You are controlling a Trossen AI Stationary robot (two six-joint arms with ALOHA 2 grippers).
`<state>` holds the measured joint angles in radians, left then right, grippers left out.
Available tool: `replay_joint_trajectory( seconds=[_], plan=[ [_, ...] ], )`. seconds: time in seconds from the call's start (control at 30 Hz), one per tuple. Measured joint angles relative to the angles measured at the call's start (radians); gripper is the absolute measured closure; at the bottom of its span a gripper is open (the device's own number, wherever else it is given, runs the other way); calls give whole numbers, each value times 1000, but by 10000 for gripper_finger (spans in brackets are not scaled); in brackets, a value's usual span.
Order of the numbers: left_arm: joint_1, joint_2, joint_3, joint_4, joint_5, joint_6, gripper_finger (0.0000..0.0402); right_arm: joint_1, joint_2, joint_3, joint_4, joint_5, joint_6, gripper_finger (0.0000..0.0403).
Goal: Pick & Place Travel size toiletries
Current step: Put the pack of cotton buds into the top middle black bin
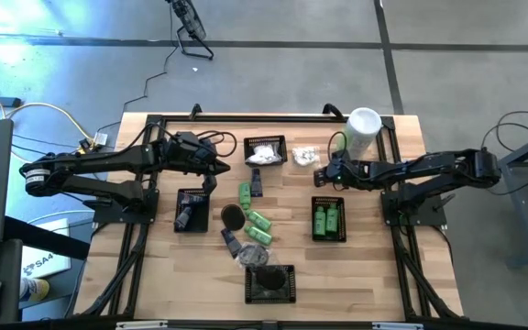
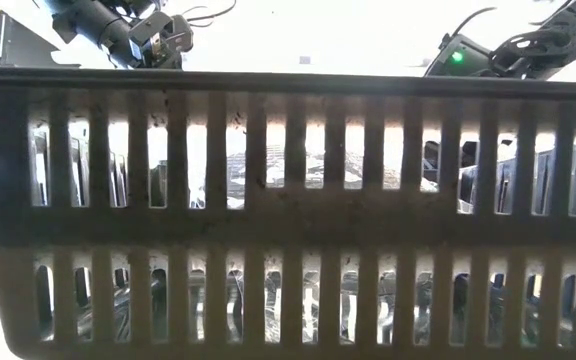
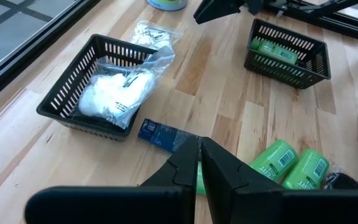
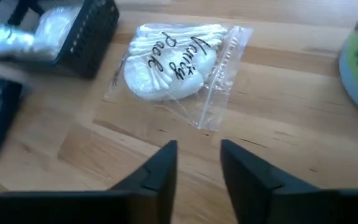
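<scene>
A clear packet of white cotton pieces (image 4: 173, 62) lies flat on the table top (image 1: 302, 156). My right gripper (image 4: 197, 155) hovers open just short of it (image 1: 322, 172), with nothing between its fingers. My left gripper (image 3: 201, 162) is shut and holds nothing, above the table's middle left (image 1: 218, 165). Beyond its tips lie a dark blue tube (image 3: 163, 135) and two green bottles (image 3: 272, 163). More white packets (image 3: 114, 93) fill a black basket (image 1: 265, 151). Loose green bottles (image 1: 257, 225) and a dark round piece (image 1: 233, 216) lie mid-table.
A tall pale-green canister (image 1: 362, 133) stands at the far right, close to my right arm. One basket (image 1: 328, 220) holds green bottles and another (image 1: 192, 209) a dark tube. A third basket (image 1: 270, 282) stands at the near edge, and its wall (image 2: 288, 200) fills the low view.
</scene>
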<state>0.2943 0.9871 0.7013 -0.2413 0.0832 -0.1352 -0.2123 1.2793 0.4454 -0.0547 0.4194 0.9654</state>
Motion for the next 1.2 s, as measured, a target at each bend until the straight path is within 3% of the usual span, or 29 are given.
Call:
replay_joint_trajectory(
  seconds=[0.17,0.3,0.7,0.93,1.2],
  plan=[
    [0,0,0,0,0,0,384,-20,0,0,0,-37,191,223],
    [0,2,0,0,-4,0,384,-44,0,0,0,-62,239,200],
    [0,85,0,19,-7,0,384,-64,0,0,8,-42,265,230],
    [0,96,0,77,-7,18,384,-50,6,0,42,23,272,222],
    [0,96,0,79,-7,34,384,-30,127,0,147,39,275,213]
  ],
)
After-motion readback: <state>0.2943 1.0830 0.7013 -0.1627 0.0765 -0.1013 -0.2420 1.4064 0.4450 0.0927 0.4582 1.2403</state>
